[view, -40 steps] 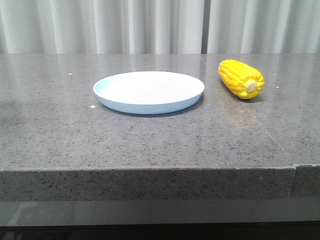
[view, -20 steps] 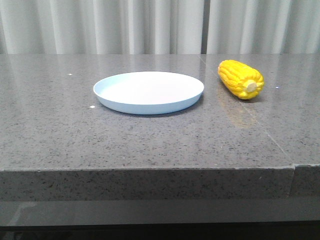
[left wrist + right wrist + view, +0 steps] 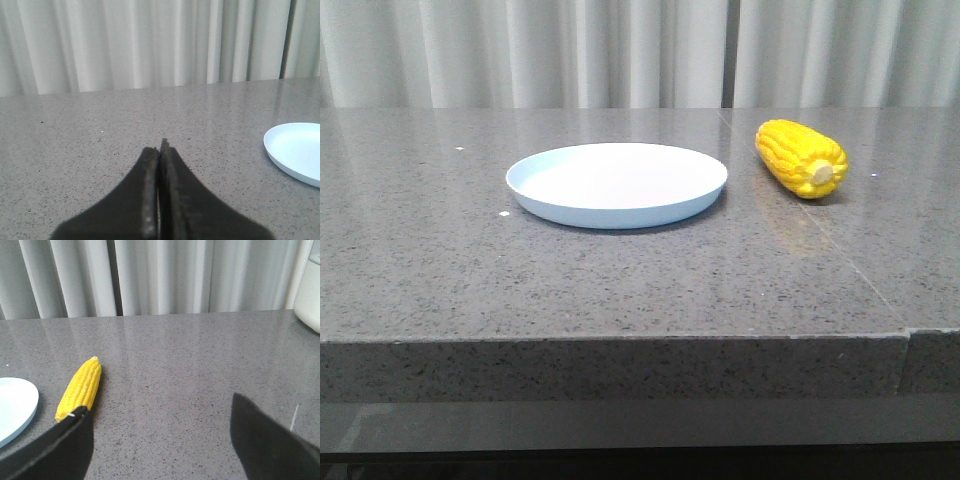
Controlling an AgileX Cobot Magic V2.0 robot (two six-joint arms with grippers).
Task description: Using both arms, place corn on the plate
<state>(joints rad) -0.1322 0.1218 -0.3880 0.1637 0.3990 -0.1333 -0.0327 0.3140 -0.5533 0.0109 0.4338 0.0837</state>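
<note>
The yellow corn [image 3: 802,157] lies on the grey stone table, to the right of the pale blue plate [image 3: 617,184] and apart from it. Neither arm shows in the front view. In the left wrist view my left gripper [image 3: 161,147] is shut and empty, with the plate's rim [image 3: 295,152] off to one side. In the right wrist view my right gripper [image 3: 158,407] is open wide and empty; the corn [image 3: 81,386] lies just beyond one finger [image 3: 65,440], with the plate's edge [image 3: 15,407] beside it.
The table's front edge [image 3: 620,340] runs across the front view, with a seam at the right. White curtains hang behind the table. A white object [image 3: 309,290] stands at the table's far edge in the right wrist view.
</note>
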